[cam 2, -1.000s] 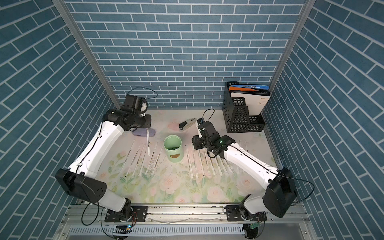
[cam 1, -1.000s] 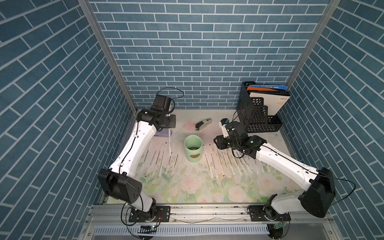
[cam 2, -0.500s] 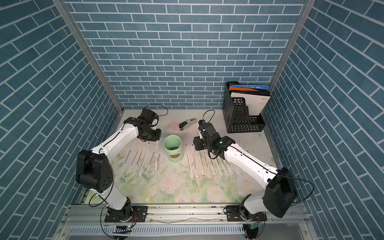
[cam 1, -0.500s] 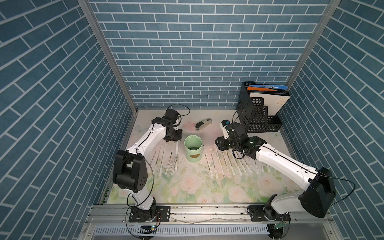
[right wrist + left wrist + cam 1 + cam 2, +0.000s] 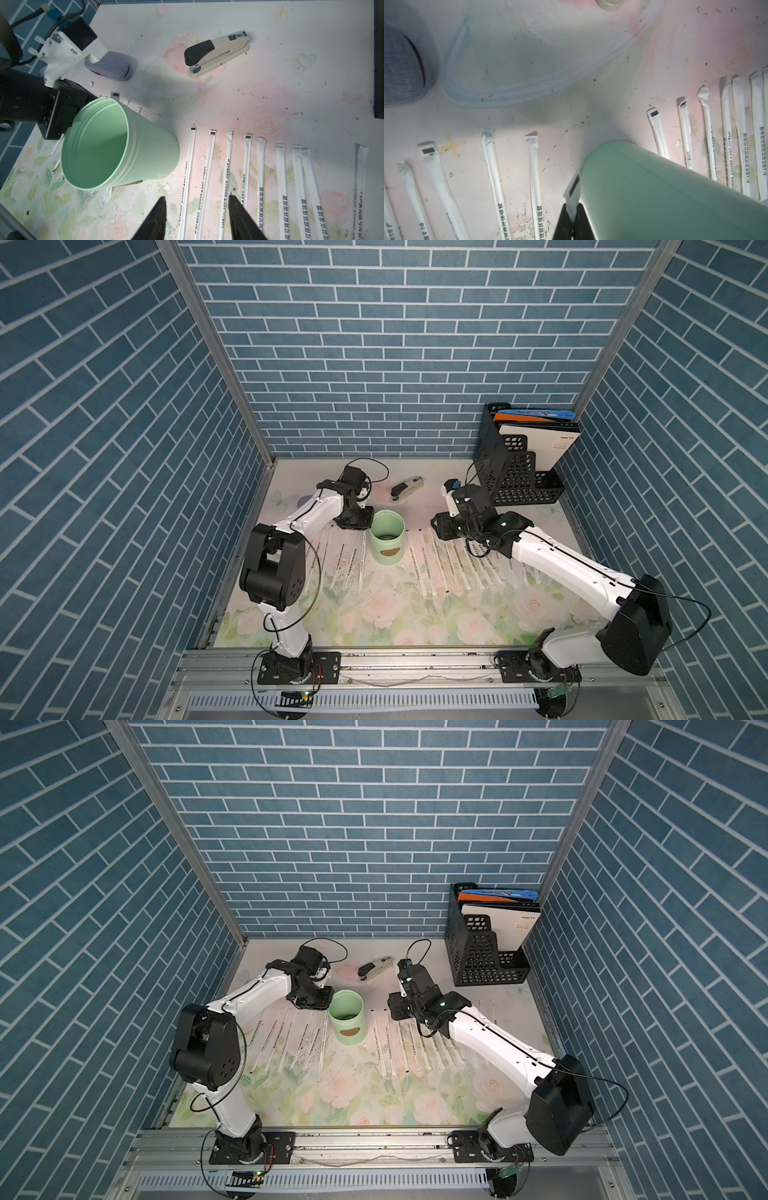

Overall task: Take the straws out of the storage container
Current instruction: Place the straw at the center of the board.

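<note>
We see the cup (image 5: 376,549) standing upright in the middle of the mat (image 5: 374,614), and the right wrist view shows no straw inside it. The straws (image 5: 453,568) lie flat in two rows, one on each side of the cup, nearly parallel. We judge that this order lets each arm lay down on its own side, so the wrappers do not cross. One straw (image 5: 572,191) is not yet on the mat. The left gripper (image 5: 572,207) is clenched on it near its black end, low and just beside the cup's wall; whether paper and wall touch, we cannot tell. We think it is held so low because it should become the next one in the left row, closest to the cup. The left arm reaches forward with the elbow raised and the wrist bent down, so the jaws point to the mat. The right gripper (image 5: 197,196) hovers over the right row with its jaws apart and nothing between them. Its arm is stretched long and low from the base toward the cup. The stapler (image 5: 407,492) and the file holder (image 5: 515,485) stand behind, well apart from the work.
</note>
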### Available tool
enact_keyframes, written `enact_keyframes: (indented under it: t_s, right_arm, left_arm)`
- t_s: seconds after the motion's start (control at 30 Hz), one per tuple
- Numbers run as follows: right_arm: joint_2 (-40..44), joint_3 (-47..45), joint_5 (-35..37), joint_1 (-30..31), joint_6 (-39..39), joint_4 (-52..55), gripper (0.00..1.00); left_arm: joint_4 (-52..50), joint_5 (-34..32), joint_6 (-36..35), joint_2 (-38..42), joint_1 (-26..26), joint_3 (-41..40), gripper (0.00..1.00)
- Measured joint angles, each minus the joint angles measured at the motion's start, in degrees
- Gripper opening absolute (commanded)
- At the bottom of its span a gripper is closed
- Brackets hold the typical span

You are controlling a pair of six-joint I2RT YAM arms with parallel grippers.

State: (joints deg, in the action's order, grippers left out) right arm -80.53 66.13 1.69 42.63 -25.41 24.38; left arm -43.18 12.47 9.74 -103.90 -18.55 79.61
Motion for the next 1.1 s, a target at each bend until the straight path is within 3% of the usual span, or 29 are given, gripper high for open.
enact_keyframes:
  t_s: [1.1]
  right_arm:
    - [0.0, -2.2, -0.2, -0.3, 0.0, -0.7, 0.49]
  left_arm:
    - [6.6, 0.4, 0.9, 0.9, -0.7, -3.0, 0.00]
